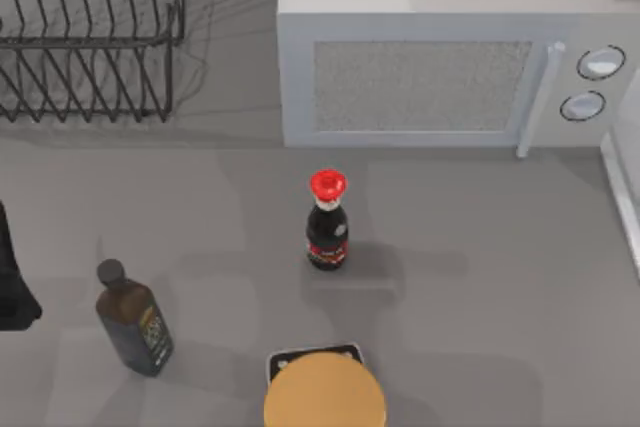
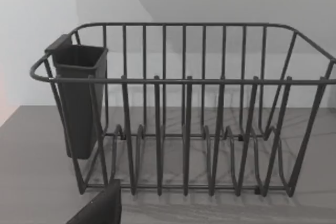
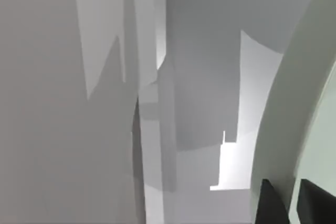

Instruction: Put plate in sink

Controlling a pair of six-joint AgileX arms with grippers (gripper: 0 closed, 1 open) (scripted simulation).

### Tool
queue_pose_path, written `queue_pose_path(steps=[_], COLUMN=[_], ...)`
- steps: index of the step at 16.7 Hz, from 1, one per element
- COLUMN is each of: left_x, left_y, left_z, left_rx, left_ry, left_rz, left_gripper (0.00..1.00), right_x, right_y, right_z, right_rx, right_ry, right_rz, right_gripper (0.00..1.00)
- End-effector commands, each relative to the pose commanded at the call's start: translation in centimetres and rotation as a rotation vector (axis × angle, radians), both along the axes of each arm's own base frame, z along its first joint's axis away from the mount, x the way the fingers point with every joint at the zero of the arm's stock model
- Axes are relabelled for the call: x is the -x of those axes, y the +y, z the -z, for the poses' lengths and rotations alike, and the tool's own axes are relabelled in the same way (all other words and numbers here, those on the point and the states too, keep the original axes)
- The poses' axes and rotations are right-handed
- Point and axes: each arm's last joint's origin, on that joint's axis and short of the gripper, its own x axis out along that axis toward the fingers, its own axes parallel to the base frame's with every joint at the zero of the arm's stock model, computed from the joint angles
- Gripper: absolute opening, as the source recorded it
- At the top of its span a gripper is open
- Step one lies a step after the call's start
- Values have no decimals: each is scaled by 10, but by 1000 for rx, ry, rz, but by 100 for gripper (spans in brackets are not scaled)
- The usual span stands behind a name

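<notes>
**Plate at right claw, sink rim at table's right edge**

The microwave (image 1: 440, 77) fills the back, with the wire rack (image 1: 90, 37) at back left. At the table's right edge runs the sink (image 1: 622, 192) rim. In the right wrist view the plate (image 3: 294, 108) curves close by the right gripper (image 3: 294, 203), whose fingers pinch its rim. A red-capped bottle (image 1: 327, 222) stands mid-table, a dark bottle (image 1: 133, 319) left, an orange disc (image 1: 325, 397) in front. The left gripper (image 1: 12, 287) is parked at left; its claw state can't be told.
</notes>
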Motion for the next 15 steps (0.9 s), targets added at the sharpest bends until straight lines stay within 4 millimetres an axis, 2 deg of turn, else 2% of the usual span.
queue_pose_path(steps=[3,8,15], left_x=[0,0,0], left_y=[0,0,0], left_z=[0,0,0], left_rx=[0,0,0], left_ry=[0,0,0], left_rz=[0,0,0], left_gripper=[100,100,100], right_x=[-10,-11,-11], right_y=[-9,-9,-9], right_z=[29,31,31], right_rx=[-13,-14,-14], right_ry=[43,46,46], right_rz=[-33,-36,-36], right_gripper=[0,0,53])
